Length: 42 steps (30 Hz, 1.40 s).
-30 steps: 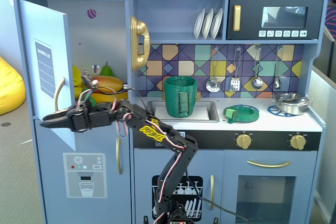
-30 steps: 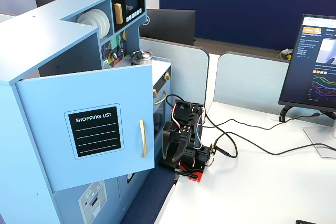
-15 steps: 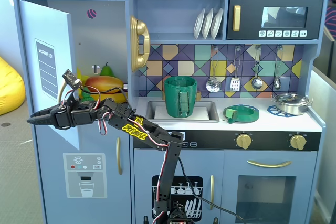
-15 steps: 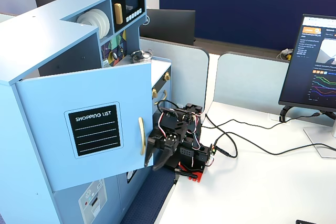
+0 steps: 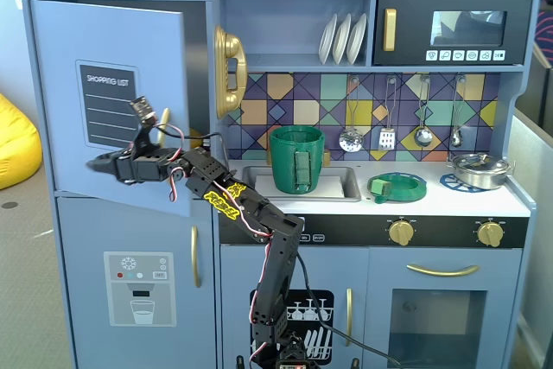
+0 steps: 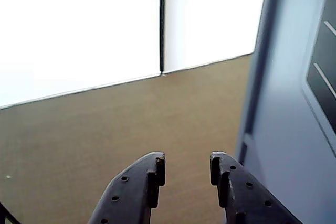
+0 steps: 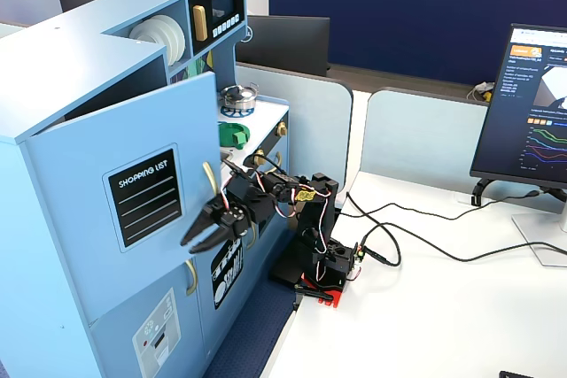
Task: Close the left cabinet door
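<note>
The left cabinet door [image 5: 112,49] is a light-blue panel with a black "SHOPPING LIST" label [image 5: 108,105]. It stands ajar, with a dark gap on its handle side. It also shows in the other fixed view [image 7: 106,143] and at the right of the wrist view [image 6: 283,129]. Its gold handle [image 7: 211,181] is partly hidden behind the arm. My gripper [image 5: 91,164] hovers in front of the door's lower part, pointing left past the label. In the wrist view my gripper [image 6: 187,163] is open and empty, with the right jaw close beside the door face.
Below is the blue door with the water-dispenser graphic [image 5: 138,287]. A gold toy phone [image 5: 230,71], a green pot [image 5: 296,159] in the sink and the black microwave [image 5: 449,28] lie to the right. The arm's base and cables [image 7: 323,263] sit on a white desk near a monitor [image 7: 532,104].
</note>
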Available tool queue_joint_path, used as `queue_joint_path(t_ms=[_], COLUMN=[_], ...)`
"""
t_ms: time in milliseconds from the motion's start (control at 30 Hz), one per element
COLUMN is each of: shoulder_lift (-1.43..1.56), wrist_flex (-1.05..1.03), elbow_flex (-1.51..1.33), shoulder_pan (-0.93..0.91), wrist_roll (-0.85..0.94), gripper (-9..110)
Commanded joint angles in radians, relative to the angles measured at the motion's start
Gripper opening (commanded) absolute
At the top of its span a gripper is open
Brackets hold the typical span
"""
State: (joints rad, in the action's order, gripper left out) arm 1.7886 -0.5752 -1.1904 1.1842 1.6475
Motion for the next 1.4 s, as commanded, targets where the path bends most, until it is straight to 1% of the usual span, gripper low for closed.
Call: queue_joint_path(t_ms=[0, 267, 567, 667, 833, 1033, 1167, 1267, 1367], shoulder_lift=[0.011, -0.014, -0.080, -0.089, -0.066, 0.183, 0.383, 0.537, 0.673], wrist_flex=[0.037, 0.067, 0.100, 0.101, 0.080, -0.067, -0.175, -0.255, -0.353], elbow_flex=[0.057, 0.058, 0.094, 0.100, 0.086, -0.103, -0.250, -0.373, -0.471], shoulder_pan=[-0.109, -0.305, -0.474, -0.499, -0.488, -0.387, -0.356, -0.364, -0.420], wrist_roll=[0.014, 0.035, 0.025, 0.014, 0.012, 0.057, 0.066, 0.078, 0.064], gripper=[0, 0, 0, 0, 0, 0, 0, 0, 0])
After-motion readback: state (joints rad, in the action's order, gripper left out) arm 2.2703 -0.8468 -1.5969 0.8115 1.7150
